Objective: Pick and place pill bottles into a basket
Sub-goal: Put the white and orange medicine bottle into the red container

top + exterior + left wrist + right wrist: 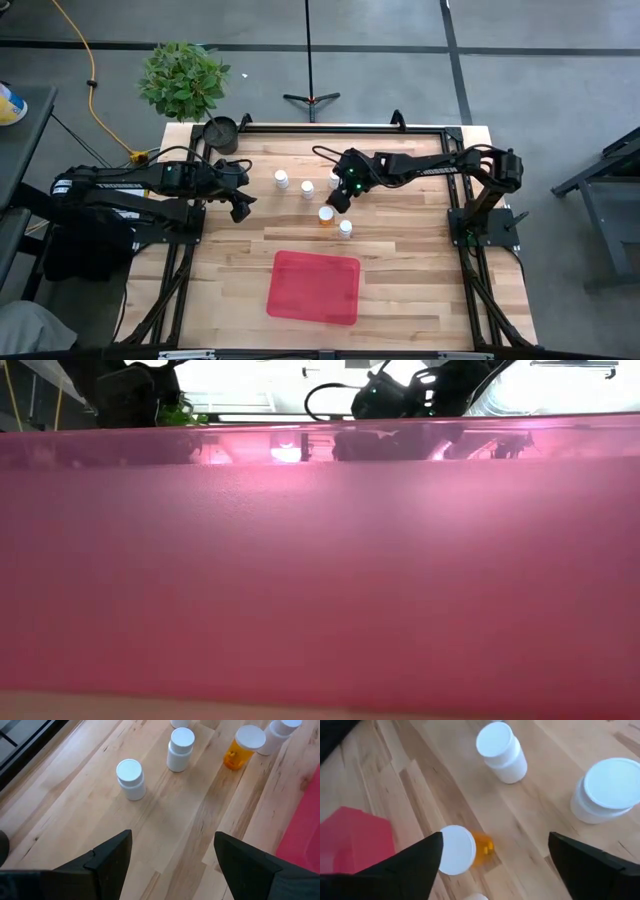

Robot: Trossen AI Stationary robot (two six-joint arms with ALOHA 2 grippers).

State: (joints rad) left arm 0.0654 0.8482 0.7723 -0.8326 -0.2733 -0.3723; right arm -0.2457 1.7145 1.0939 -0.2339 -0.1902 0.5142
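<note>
While parted over the amber bottle (481, 846) at mid-counter, right hand (341, 198) gripped nothing, fingers (415, 865) spread to either side of it. Stood upright around it on the wooden counter (420, 270): white bottles (282, 179), two toward the left arm, one behind the amber one, one just beside it on the tray's side. Lay bare near the front edge: red tray (314, 286), well apart from the bottles. Hung released at the counter's left: left hand (240, 208), short of the nearest white bottle (131, 779).
</note>
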